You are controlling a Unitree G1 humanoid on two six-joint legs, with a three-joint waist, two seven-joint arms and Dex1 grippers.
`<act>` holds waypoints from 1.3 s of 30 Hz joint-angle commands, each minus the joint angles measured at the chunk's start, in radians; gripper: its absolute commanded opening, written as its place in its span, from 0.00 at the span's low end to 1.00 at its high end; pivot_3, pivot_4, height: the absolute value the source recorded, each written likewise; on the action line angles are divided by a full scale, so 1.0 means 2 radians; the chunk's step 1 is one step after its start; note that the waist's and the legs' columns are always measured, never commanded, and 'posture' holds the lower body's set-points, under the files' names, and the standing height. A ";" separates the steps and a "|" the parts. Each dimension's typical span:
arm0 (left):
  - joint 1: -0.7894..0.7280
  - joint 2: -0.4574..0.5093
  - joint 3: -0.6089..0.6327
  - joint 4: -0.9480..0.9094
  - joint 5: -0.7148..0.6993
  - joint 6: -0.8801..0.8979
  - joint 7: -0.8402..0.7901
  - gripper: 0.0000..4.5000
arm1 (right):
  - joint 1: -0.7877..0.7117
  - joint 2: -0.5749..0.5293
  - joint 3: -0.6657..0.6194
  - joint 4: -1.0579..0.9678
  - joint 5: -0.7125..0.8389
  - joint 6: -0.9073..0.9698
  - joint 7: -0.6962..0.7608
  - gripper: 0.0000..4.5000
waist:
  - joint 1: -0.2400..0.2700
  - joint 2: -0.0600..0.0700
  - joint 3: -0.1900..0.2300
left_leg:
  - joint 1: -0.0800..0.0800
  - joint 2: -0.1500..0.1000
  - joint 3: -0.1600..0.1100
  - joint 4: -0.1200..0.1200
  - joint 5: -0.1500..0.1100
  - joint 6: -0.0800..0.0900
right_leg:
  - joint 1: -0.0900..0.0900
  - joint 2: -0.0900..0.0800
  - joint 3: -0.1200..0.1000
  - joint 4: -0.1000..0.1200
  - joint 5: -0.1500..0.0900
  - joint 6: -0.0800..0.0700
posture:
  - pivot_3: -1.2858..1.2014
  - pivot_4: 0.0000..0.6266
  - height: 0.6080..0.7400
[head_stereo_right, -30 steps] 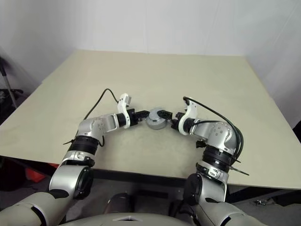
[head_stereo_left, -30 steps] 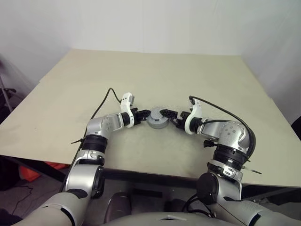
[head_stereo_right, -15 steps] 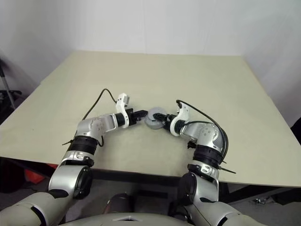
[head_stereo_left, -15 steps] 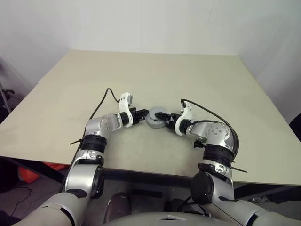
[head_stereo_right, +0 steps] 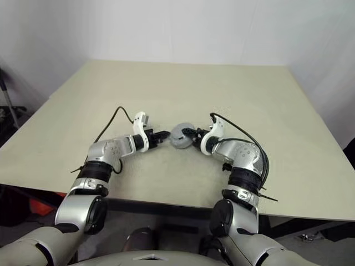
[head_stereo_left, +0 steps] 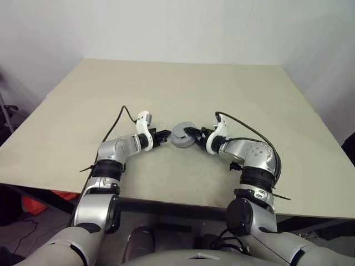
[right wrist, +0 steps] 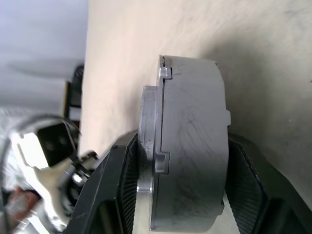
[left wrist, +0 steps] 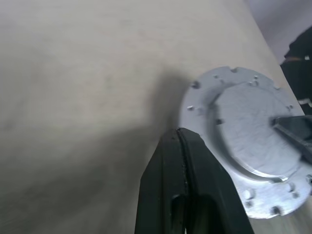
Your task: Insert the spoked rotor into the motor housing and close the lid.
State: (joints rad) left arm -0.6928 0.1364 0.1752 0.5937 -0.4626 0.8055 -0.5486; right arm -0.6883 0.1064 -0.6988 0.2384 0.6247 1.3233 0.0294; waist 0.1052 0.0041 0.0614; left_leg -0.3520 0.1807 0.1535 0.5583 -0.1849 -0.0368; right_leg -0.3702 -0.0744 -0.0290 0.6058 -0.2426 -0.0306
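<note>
The motor housing (head_stereo_left: 182,134) is a grey round can with the silver lid (left wrist: 248,141) sitting on it, near the table's front middle. No windings or spoked rotor are visible; the rotor is hidden. My right gripper (right wrist: 183,161) is shut on the housing (right wrist: 195,146), with one finger (right wrist: 114,185) against the lid's face (right wrist: 148,141) and the other against the base. The can looks tipped only a little in this grip. My left gripper (left wrist: 179,134) is shut and empty, its tip just beside the lid's notched rim, at the housing's left (head_stereo_left: 165,134).
The beige table (head_stereo_left: 166,83) stretches far behind and to both sides of the grippers. Black cables loop from each wrist (head_stereo_left: 125,113), (head_stereo_left: 244,126). The table's front edge (head_stereo_left: 166,202) runs close under the forearms.
The right gripper's jaws have closed from wide open onto the housing, and the wrist has rolled, tipping the can a little. The left gripper stays shut, shifted slightly left.
</note>
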 commanded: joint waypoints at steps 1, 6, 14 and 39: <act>-0.004 0.010 0.052 -0.004 -0.036 -0.002 0.004 0.00 | -0.046 0.007 -0.069 0.008 0.050 -0.009 -0.057 0.46 | 0.001 0.000 0.000 | -0.001 0.000 0.000 0.000 0.000 0.000 | -0.001 0.000 0.000 0.000 0.000 0.000 | 0.52 0.00 1.00; 0.011 0.014 0.101 -0.022 -0.082 0.032 0.009 0.00 | -0.081 0.019 -0.097 0.010 0.093 -0.017 -0.108 0.46 | 0.000 0.000 0.000 | -0.010 0.000 0.000 0.001 0.000 0.000 | -0.009 0.000 0.000 0.001 0.002 0.002 | 0.52 0.00 1.00; 0.049 -0.014 0.197 -0.070 -0.201 0.085 0.029 0.08 | -0.138 0.043 -0.112 0.010 0.198 -0.030 -0.174 0.46 | -0.001 0.000 0.000 | -0.016 0.000 0.000 0.002 -0.001 0.002 | -0.014 0.001 -0.003 0.001 0.002 0.002 | 0.52 0.00 1.00; 0.013 -0.080 0.229 -0.061 -0.405 0.173 0.078 1.00 | -0.095 0.021 0.070 0.002 0.397 0.017 -0.287 0.46 | 0.004 0.000 0.000 | -0.015 0.000 -0.001 0.008 -0.001 0.002 | -0.009 0.000 -0.004 0.003 0.004 0.004 | 0.52 0.00 1.00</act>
State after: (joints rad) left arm -0.6177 -0.0253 0.6448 0.4742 -1.2471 1.1700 -0.3906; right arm -0.8620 0.1157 -0.5780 0.2905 1.3467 1.3675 -0.5418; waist 0.1134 0.0042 0.0620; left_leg -0.3821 0.1805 0.1508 0.5744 -0.1870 -0.0330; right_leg -0.3890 -0.0738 -0.0379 0.6111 -0.2342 -0.0216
